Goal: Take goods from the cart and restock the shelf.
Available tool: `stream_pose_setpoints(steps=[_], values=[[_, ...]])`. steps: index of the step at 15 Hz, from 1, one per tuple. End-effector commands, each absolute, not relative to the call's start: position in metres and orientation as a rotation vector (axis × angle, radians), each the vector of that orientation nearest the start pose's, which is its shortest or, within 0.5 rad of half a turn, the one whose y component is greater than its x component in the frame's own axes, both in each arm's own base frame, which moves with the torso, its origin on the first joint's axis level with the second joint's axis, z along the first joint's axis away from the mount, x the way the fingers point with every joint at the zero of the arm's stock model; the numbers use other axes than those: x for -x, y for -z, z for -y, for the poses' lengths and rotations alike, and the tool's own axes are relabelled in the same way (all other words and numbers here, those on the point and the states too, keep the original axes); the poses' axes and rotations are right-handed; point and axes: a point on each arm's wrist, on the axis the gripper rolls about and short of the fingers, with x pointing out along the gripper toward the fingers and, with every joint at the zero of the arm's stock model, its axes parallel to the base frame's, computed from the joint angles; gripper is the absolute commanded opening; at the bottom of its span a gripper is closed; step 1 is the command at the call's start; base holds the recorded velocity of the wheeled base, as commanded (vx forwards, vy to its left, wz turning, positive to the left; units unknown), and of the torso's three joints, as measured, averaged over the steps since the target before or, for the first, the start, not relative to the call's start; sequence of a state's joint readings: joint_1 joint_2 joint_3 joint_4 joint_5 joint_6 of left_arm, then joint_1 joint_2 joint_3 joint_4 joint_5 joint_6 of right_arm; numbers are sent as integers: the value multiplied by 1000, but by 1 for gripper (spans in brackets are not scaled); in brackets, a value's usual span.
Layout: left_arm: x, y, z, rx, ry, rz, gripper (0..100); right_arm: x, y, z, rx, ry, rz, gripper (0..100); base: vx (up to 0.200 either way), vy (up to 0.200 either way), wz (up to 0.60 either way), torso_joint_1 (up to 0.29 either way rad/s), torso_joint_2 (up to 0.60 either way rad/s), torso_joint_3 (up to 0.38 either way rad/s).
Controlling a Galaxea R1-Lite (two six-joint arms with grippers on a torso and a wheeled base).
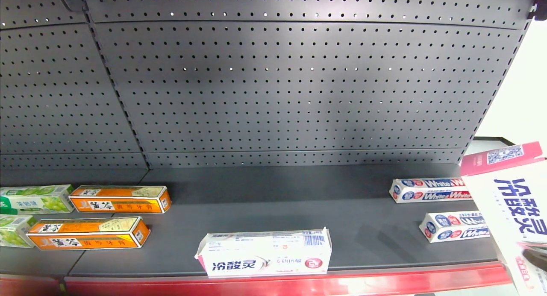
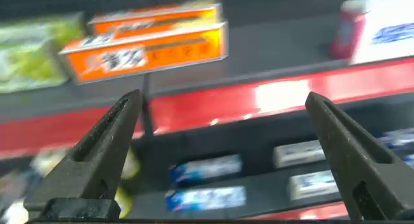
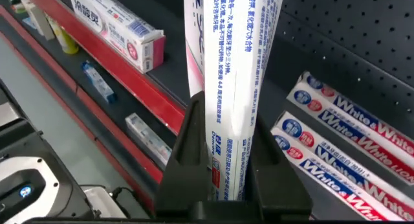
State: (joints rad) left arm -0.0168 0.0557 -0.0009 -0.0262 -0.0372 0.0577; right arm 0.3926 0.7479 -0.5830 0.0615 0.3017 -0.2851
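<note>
The shelf (image 1: 265, 193) has its bare stretch between the white box (image 1: 265, 253) lying along the front edge and the blue-and-white boxes (image 1: 431, 189) at the right end. My held box (image 3: 229, 88) hangs near upright by that right end, long axis across the fingers, so I judge it must go left and tip flat. The right gripper (image 3: 223, 130) is clamped on its lower part; the left gripper (image 2: 223, 104) is spread wide, empty, before the orange boxes (image 2: 149, 49)

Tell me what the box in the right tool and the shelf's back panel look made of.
Held box: thin printed cardboard, smooth finish; sharp folded edges and a pink end flap suggest it. Back panel: probably painted sheet metal, matte dark grey; rows of regular punched holes.
</note>
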Motion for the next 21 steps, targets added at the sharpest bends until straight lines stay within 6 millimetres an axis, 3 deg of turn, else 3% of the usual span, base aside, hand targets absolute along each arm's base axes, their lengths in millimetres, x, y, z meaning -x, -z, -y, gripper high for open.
stream_pose_setpoints(steps=[1,8,15,18,21], values=[[24,-75,-2,-33,-84,-26,100,-63,-237,-35,307,-747,-134,0,0,0,0,0,0,0],[23,-76,-2,46,-77,3,100,-78,-237,-48,410,-837,-215,0,0,0,0,0,0,0],[23,-76,-2,46,-77,3,100,-80,-234,-47,438,-821,-231,0,0,0,0,0,0,0],[23,-76,-2,46,-77,3,100,-77,-245,-41,429,-773,-210,0,0,0,0,0,0,0],[23,-76,-2,46,-77,3,100,-82,-253,-37,424,-728,-297,0,0,0,0,0,0,0]])
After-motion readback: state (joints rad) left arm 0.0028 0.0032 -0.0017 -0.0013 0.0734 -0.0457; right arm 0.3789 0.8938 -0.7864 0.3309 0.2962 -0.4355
